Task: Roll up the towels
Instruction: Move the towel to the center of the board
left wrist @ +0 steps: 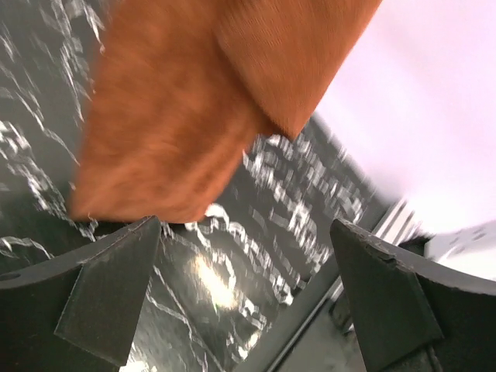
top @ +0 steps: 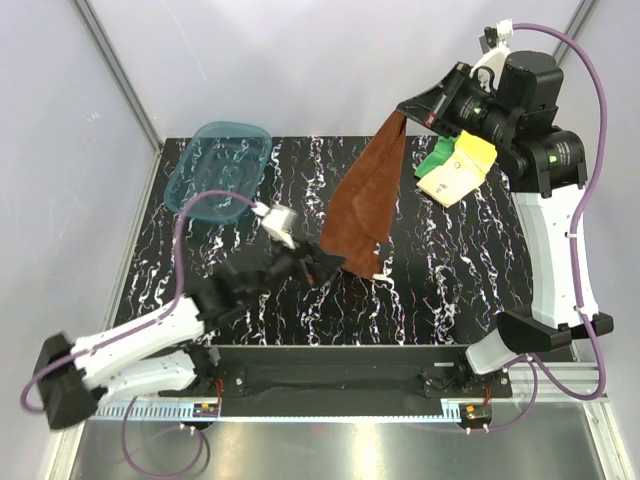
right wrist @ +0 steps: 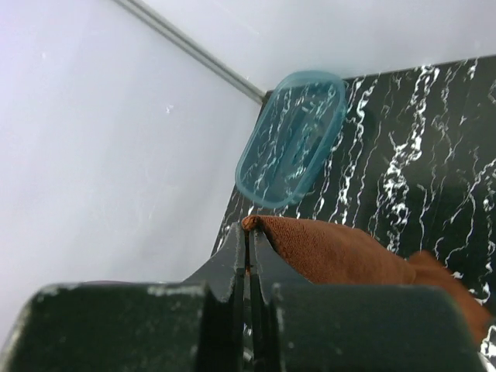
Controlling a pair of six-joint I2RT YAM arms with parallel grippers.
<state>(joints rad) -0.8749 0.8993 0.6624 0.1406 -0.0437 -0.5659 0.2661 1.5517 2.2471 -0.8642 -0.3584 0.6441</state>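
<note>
The rust-brown towel (top: 368, 200) hangs from my right gripper (top: 403, 112), which is raised above the table's back and shut on its top corner (right wrist: 249, 225). Its lower end hangs free above the black marbled table (top: 450, 290). My left gripper (top: 318, 262) is open, well above the table, right by the towel's lower end; in the left wrist view the towel (left wrist: 194, 108) hangs just beyond the spread fingers (left wrist: 116, 287). The pale yellow towel (top: 458, 175) and the green towel (top: 438, 155) lie together at the back right, partly hidden by my right arm.
A translucent teal plastic tray (top: 220, 165) stands at the back left corner; it also shows in the right wrist view (right wrist: 291, 139). White walls enclose the table. A metal rail (top: 330, 375) runs along the near edge.
</note>
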